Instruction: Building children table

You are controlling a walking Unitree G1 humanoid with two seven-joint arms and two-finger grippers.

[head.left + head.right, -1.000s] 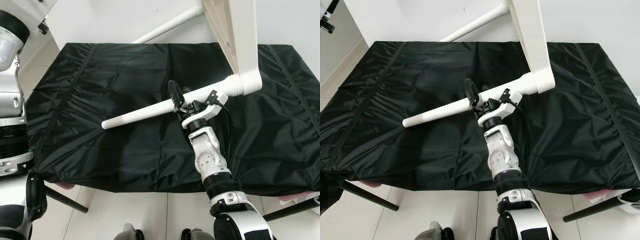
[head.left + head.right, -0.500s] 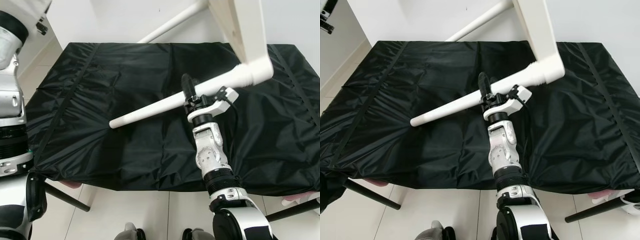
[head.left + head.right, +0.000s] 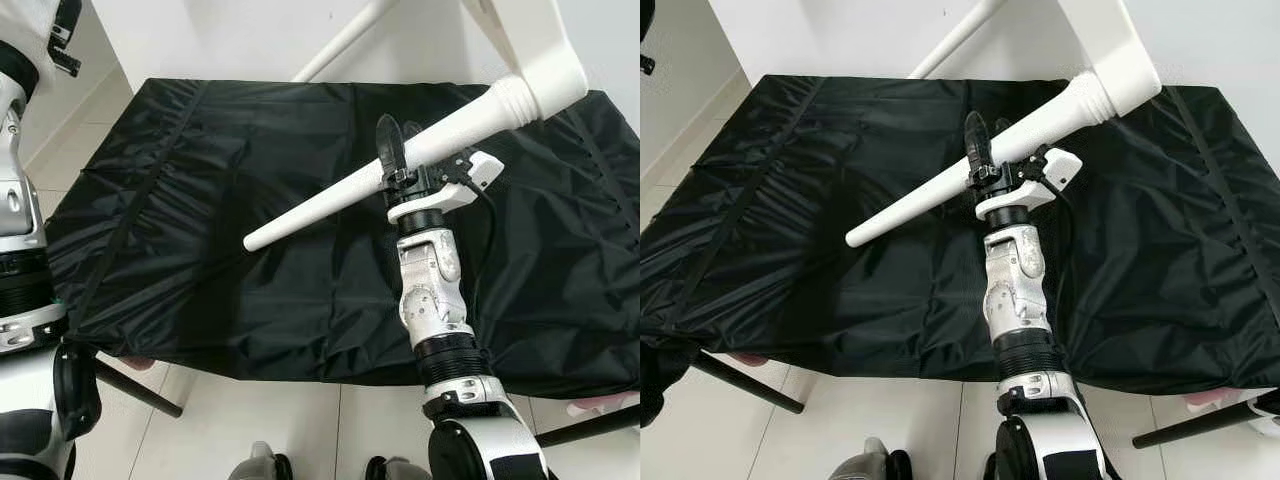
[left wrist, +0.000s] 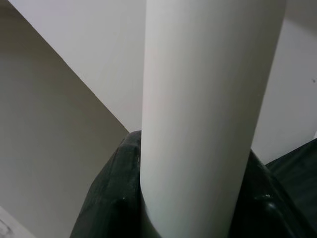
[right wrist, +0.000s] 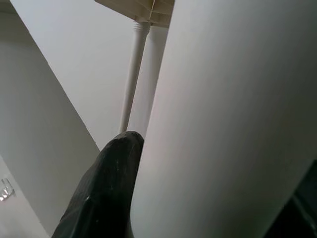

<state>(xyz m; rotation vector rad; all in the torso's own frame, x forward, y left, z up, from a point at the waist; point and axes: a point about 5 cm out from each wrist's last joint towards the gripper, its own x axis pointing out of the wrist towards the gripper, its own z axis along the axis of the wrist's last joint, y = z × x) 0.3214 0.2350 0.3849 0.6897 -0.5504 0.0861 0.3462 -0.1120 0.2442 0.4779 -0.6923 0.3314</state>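
1. White table leg (image 3: 350, 195) held slanting above a black cloth (image 3: 200, 230), thin tip low and toward robot's left, thick end high at upper right, joined to a white table frame (image 3: 540, 50).
2. Right gripper (image 3: 392, 160) clenched around the leg about midway along its length, black fingers (image 3: 386, 150) wrapping the near side; silver right arm (image 3: 430, 300) rising from the bottom edge straight up to it.
3. In the right wrist view, one black finger (image 5: 104, 188) pressed flat against the leg's pale surface; a second white leg (image 5: 132, 74) and the frame's underside beyond, against a plain wall.
4. Left gripper (image 4: 188, 218) closed on another white leg (image 4: 208, 99), seen close in the left wrist view, dark fingers (image 4: 111, 193) hugging both sides of the cylinder.
5. Left arm (image 3: 20, 220) standing tall along the left edge, well apart from the right arm.
6. Second leg (image 3: 345, 35) crossing the top edge, its lower end passing behind the cloth's far border.
7. Black cloth wrinkled, spread wide over a low surface, near edge hanging just ahead of the robot's body, far edge against a white wall (image 3: 230, 35).
8. Open cloth to the left of the leg's tip and to the right of the right arm.
9. Pale tiled floor (image 3: 280, 420) at the bottom, with dark support rods (image 3: 135, 385) poking out under the cloth's near corners.
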